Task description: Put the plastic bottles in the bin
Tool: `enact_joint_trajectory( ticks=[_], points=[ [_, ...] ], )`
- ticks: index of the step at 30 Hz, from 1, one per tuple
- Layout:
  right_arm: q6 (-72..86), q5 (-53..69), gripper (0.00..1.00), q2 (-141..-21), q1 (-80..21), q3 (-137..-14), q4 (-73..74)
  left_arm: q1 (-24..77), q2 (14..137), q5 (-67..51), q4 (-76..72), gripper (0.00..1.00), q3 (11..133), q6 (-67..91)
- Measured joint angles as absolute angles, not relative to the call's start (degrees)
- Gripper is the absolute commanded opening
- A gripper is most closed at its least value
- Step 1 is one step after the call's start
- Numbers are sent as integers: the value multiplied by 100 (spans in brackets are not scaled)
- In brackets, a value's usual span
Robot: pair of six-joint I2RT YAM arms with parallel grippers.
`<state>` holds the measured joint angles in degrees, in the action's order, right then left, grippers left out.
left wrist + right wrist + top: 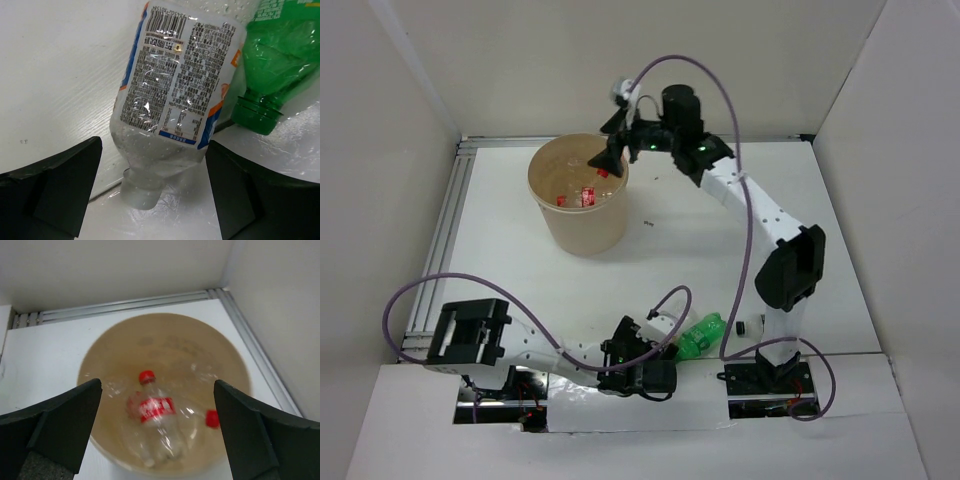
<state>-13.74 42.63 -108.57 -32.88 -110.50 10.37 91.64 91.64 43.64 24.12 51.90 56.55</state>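
The tan bin (570, 225) stands at the back left of the table. My right gripper (608, 158) hovers open over its rim. In the right wrist view the gripper (158, 385) is empty. Below it, inside the bin (165, 335), a blurred clear bottle with a red cap and red label (157, 412) lies beside another red cap (212, 418). My left gripper (154, 147) is open, with its fingers on either side of the neck end of a clear bottle with a whitish cap and a white printed label (175, 85). That bottle lies on the table. A green bottle (280, 55) lies just to its right, and it also shows in the top view (702, 335).
A small black-capped item (748, 326) lies by the right arm's base. An aluminium rail (440, 240) runs along the table's left edge, and white walls enclose the table on three sides. The clear and green bottles lie at the table's near edge beside the arm bases.
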Motion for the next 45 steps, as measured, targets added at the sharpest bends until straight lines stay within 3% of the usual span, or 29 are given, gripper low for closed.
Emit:
enact_joint_trajectory(
  ticks=[4,6,7,8,9,11,12,13,14,15,19,20,25,26,27,28,29,32,33,37,38,40,41,45],
  points=[
    [-1221,4329,77,-10031,-2255,-10637,1264,9153,9542,4388,2399,70,5304,5730],
    [-1240,4475,56,-9373,-1555,-10103,1365,9115,9662,4436,2370,47,5376,5730],
    [-1269,4589,45,-9024,-1175,-9776,1426,9100,9695,4460,2342,23,5426,5697],
    [-1291,4672,45,-8722,-886,-9487,1551,9078,9725,4451,2327,23,5468,5708],
    [-1400,4836,42,-8403,-574,-9203,1691,9059,9754,4447,2320,9,5511,5706],
    [-1881,5153,41,-7800,-132,-8543,2198,9021,9791,4442,2379,0,5629,5669],
    [-2185,5301,49,-7531,69,-8239,2528,9015,9800,4453,2451,0,5732,5660],
    [-2558,5419,62,-7293,250,-7955,2899,9015,9795,4482,2536,0,5843,5645],
    [-2965,5496,92,-7096,427,-7664,3238,9015,9778,4523,2676,0,6003,5607],
    [-3330,5548,100,-6917,585,-7380,3647,9015,9710,4578,2803,0,6171,5588],
    [-4731,5476,100,-6425,1063,-6410,4805,9015,9037,5033,3336,0,6661,5548],
    [-5046,5443,96,-6309,1166,-6167,5015,9013,8772,5192,3437,0,6777,5509],
    [-6340,5345,51,-5931,1380,-5518,5883,8733,7697,6106,3632,1,7465,5011],
    [-6729,5363,35,-5909,1382,-5463,6114,8556,7544,6294,3632,1,7568,4912],
    [-7037,5393,33,-5909,1378,-5428,6340,8353,7428,6493,3621,1,7649,4786],
    [-7258,5428,35,-5907,1358,-5382,6552,8141,7334,6626,3575,1,7690,4661],
    [-7483,5433,48,-5902,1297,-5319,6729,7826,7253,6748,3489,4,7714,4504],
    [-7953,5411,66,-5865,847,-5205,6995,6945,7140,6954,2965,6,7679,3889],
    [-8075,5393,78,-5835,663,-5194,7072,6613,7111,6936,2757,7,7634,3699],
    [-8239,5273,84,-5686,-45,-5113,7120,5413,7098,6622,2198,16,7572,3229],
    [-8213,5229,84,-5677,-169,-5094,7122,5122,7100,6495,2167,21,7583,3175],
    [-8119,5107,87,-5697,-530,-5085,7105,4460,7170,6165,2147,42,7669,3124],
    [-8034,5048,88,-5708,-729,-5072,7070,4169,7236,6012,2154,64,7743,3087],
    [-7535,4602,91,-5728,-1559,-4888,6792,3566,7581,5419,2241,86,8099,2886]
  ],
)
